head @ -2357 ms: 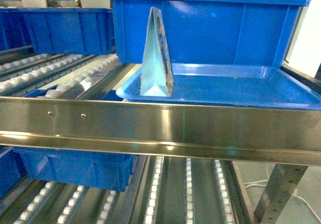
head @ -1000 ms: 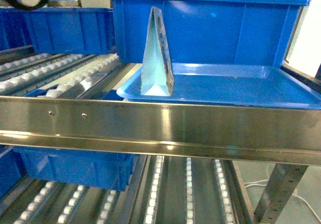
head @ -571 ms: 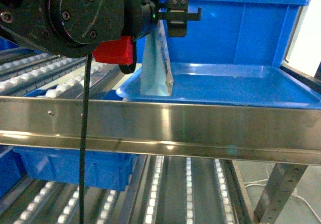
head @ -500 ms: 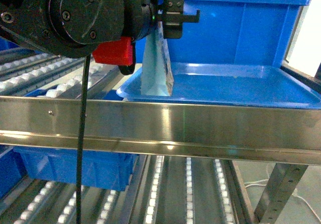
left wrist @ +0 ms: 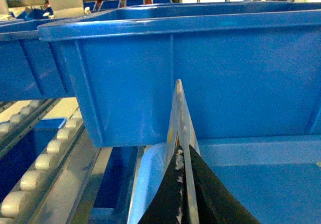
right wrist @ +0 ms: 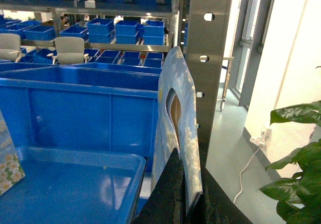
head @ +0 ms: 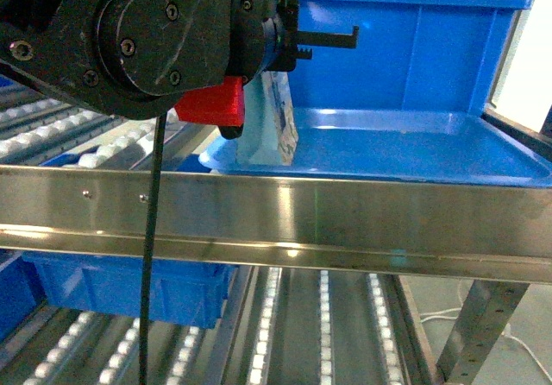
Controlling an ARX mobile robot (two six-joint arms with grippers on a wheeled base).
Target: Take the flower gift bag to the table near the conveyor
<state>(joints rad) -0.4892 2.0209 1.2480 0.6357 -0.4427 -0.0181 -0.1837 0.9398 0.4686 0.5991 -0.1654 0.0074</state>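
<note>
A pale blue flower gift bag (head: 278, 126) stands edge-on in a shallow blue tray (head: 414, 156) on the conveyor (head: 302, 217). My left gripper (head: 285, 53) is at the bag's top. In the left wrist view its black fingers (left wrist: 165, 199) are shut on the bag's thin upper edge (left wrist: 179, 113). My right gripper (right wrist: 188, 161) does not show in the head view. It is shut on a second flower gift bag (right wrist: 180, 108), held upright beside a steel post (right wrist: 210, 58). The table is out of view.
A large blue bin (head: 405, 48) stands close behind the tray. White roller lanes (head: 52, 130) run to the left, and more rollers and a blue bin (head: 129, 290) lie on the level below. The first flowered bag (right wrist: 7, 169) shows at the tray's left edge. A leafy plant (right wrist: 296, 158) is at the right.
My left arm has come into the head view from the upper left. Its gripper has dropped onto the bag's top and now hides the bag's upper half.
</note>
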